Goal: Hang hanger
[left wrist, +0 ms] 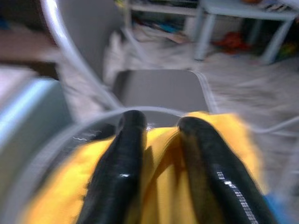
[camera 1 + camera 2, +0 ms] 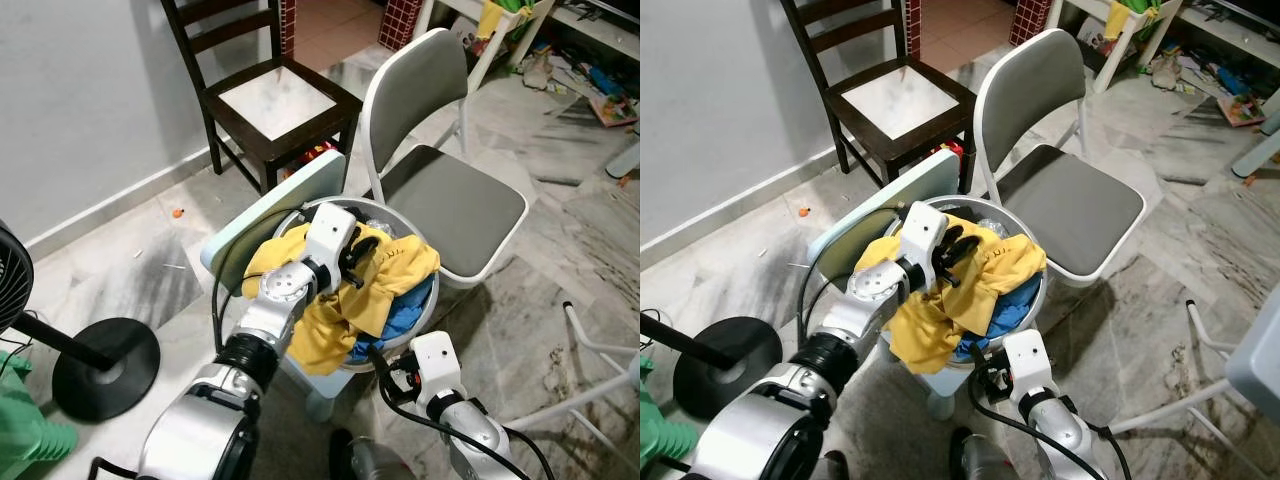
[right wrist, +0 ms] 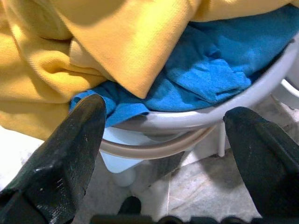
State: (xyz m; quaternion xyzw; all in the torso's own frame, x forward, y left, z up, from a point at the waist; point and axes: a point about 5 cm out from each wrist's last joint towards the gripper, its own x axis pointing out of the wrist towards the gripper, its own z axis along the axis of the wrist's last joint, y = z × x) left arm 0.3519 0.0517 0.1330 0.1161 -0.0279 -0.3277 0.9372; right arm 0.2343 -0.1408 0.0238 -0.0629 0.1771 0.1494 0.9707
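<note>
Nearest the robot, the right gripper (image 3: 163,135) sits low before the rim of the white laundry basket (image 3: 224,109), its fingers spread wide with nothing between them; a blue cloth (image 3: 196,70) hangs over the rim just above.

Beyond it, the left gripper (image 1: 161,154) is moving over the top of the heap, its fingers pressed into a fold of the yellow garment (image 2: 395,265). They stand close together with cloth between; I judge this a pinch on the garment, though the blur leaves it uncertain.

The basket stands on a pale blue stool (image 2: 270,215).

No hanger can be made out; it may lie under the clothes.

Farther off stand a grey folding chair (image 2: 450,200) and a dark wooden chair (image 2: 275,95).

Recommendation: lift the yellow garment straight up and clear, slowly, keeping the basket from tipping, to expose what lies beneath.
</note>
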